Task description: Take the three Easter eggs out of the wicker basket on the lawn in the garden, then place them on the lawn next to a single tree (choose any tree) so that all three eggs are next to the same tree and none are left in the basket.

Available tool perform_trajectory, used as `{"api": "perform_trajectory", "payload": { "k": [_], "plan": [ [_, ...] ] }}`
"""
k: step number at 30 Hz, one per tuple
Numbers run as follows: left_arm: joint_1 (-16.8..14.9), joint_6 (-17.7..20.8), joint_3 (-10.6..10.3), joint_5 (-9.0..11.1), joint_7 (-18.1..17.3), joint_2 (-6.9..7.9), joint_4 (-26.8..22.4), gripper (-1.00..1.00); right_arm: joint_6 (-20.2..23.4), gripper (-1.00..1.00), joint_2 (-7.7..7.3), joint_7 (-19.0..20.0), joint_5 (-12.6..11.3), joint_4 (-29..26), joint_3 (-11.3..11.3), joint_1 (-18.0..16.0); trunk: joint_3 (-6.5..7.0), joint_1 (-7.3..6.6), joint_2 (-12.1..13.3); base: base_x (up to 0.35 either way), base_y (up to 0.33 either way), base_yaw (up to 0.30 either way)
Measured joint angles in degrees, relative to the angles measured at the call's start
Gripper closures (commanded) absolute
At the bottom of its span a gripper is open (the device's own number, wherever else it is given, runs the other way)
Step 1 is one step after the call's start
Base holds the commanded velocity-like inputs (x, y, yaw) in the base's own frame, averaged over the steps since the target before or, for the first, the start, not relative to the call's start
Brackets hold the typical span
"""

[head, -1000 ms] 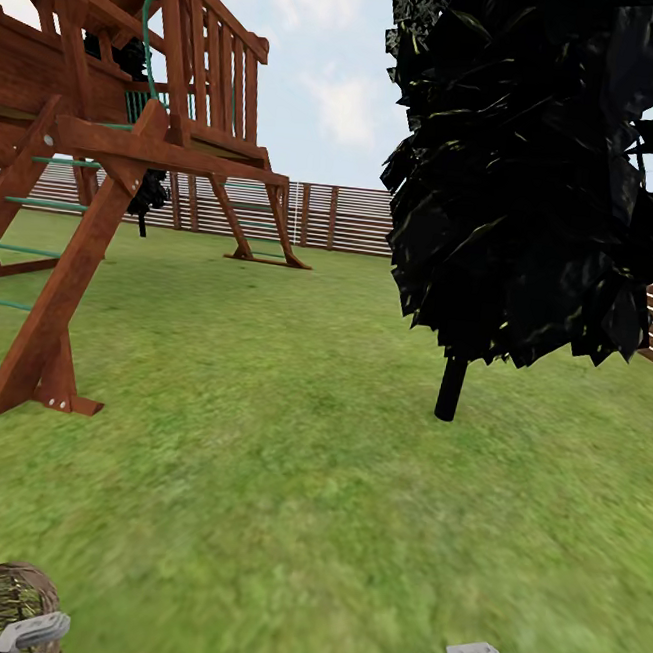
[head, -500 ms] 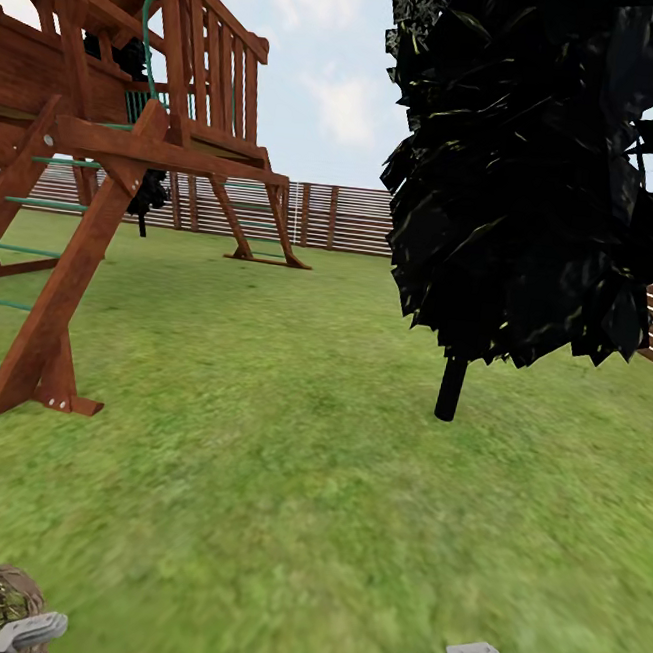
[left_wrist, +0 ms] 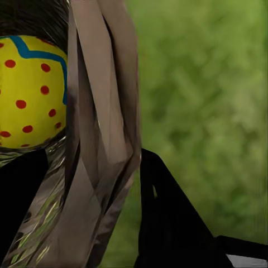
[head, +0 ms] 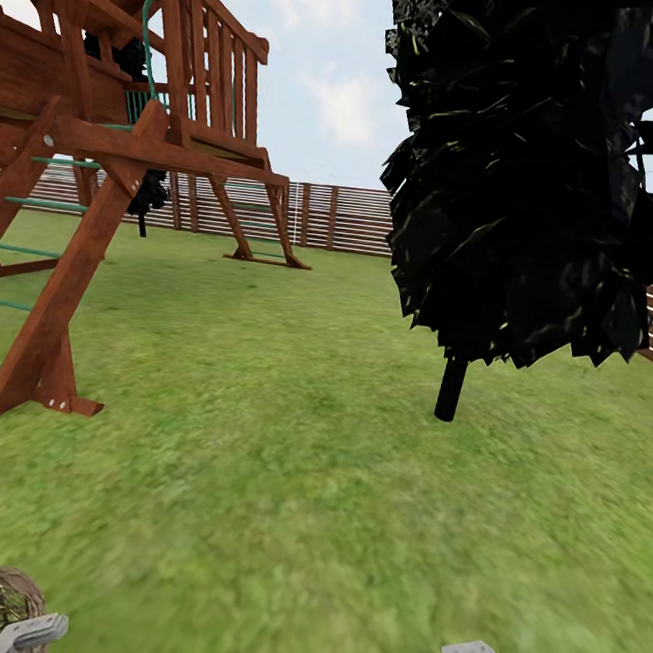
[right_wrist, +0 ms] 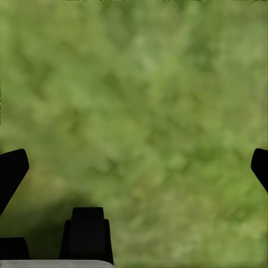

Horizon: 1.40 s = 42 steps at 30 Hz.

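The wicker basket (left_wrist: 106,139) is riding at the head view's bottom-left corner, its rim pinched between the left gripper (left_wrist: 84,184) fingers, a yellow Easter egg (left_wrist: 30,92) with red dots and a blue line sitting inside. Over the last second the basket is sinking slightly in that corner, nothing else shifting. The right gripper (right_wrist: 134,167) is hanging wide open, empty, over the lawn (head: 280,483). The black-leaved tree (head: 528,177) is standing ahead; unloading looks not yet begun.

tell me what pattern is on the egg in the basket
Yellow with red dots and a blue zigzag line; the egg shows best in the left wrist view.
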Motion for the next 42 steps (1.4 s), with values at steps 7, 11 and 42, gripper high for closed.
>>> {"api": "perform_trajectory", "payload": {
  "k": [7,11,42],
  "plan": [
    [0.04,0.06,-0.03,0.55,0.01,0.0,0.16,1.0,-0.02,-1.0,0.0,0.0,0.0,0.0,0.01,0.0,1.25,-1.54,2.81,0.0,0.0,0.0],
    [0.06,0.12,-0.06,1.35,0.06,-0.07,0.22,1.0,-0.05,-1.0,0.0,-0.08,0.03,0.01,0.0,-0.01,1.97,-2.41,4.41,0.0,0.0,0.22],
    [0.05,0.13,0.08,1.07,0.04,0.14,0.38,1.0,-0.09,-1.0,0.0,-0.07,0.01,0.03,0.0,-0.01,7.53,-9.21,16.85,-0.041,0.127,0.291]
  ]
}}
